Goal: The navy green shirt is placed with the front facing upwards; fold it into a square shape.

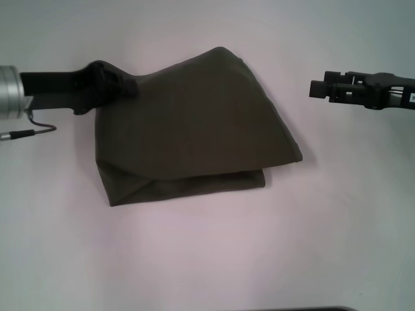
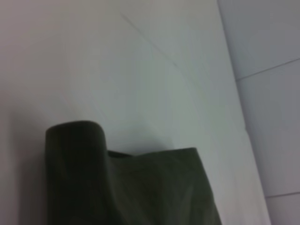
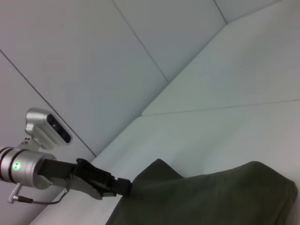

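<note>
The navy green shirt point(image 1: 194, 136) lies folded on the white table, with a lower layer showing along its near edge. Its far-left corner is by my left gripper point(image 1: 131, 87), which is still closing there. The right wrist view shows the same: the left gripper point(image 3: 124, 186) is at the corner of the shirt point(image 3: 211, 197). In the left wrist view, a rolled fold and a flatter stretch of the shirt point(image 2: 140, 187) show. My right gripper point(image 1: 316, 89) hovers to the right of the shirt, apart from it. No lettering or neck is visible.
The white table point(image 1: 207, 259) spreads around the shirt on all sides. A thin cable point(image 1: 32, 129) loops below the left arm's silver wrist. In the right wrist view, wall panels point(image 3: 93, 56) rise behind the table's far edge.
</note>
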You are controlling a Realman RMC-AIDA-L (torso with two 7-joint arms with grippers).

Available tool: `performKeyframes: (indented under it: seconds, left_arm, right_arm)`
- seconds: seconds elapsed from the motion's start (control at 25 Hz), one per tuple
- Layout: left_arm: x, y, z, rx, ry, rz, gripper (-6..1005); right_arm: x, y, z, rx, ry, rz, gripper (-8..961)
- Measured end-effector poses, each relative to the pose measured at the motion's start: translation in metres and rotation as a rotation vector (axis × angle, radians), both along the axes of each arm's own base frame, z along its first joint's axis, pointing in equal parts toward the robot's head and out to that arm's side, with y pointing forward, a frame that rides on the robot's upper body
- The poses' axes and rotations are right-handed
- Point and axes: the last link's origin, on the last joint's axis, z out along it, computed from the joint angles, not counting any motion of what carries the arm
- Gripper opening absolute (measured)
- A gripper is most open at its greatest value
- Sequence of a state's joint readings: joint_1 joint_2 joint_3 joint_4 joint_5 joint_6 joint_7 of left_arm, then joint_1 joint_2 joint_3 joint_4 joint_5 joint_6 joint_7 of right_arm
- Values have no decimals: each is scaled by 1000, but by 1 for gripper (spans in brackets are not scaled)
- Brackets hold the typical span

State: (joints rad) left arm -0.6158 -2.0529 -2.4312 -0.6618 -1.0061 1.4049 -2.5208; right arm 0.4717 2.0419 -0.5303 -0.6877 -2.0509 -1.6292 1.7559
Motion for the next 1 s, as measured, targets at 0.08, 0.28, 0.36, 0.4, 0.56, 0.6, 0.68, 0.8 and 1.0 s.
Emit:
performKeyframes:
  seconds: [0.08, 0.28, 0.36, 0.4, 0.56, 0.6, 0.68, 0.8, 1.0]
  left_arm:
    - [1, 0, -3, -17, 10, -6, 125]
    - [8, 4, -7, -46, 16, -32, -3]
    - [13, 5, -10, -54, 15, -44, -1]
    - [17, 6, -13, -60, 14, -52, 0]
    - [28, 8, -25, -90, 19, -72, 0]
    - [30, 8, -27, -95, 22, -75, 0]
    - [32, 8, -33, -111, 35, -78, 0]
    - [33, 8, -35, -122, 47, -81, 1]
    - [29, 7, -33, -116, 48, -72, 1]
  right_arm:
    - [-1, 0, -1, -2, 1, 2, 857]
    - [-3, 0, -5, -13, 10, 4, 853]
    - [-3, 0, -6, -19, 11, 5, 852]
    - [-3, 0, -7, -22, 12, 6, 851]
    - [-5, 2, -9, -25, 20, -3, 848]
    - [-5, 3, -12, -28, 27, -12, 847]
    - [-6, 6, -16, -31, 38, -30, 846]
    - [-9, 13, -26, -40, 48, -62, 843]
    - [-19, 19, -41, -103, 46, -80, 840]
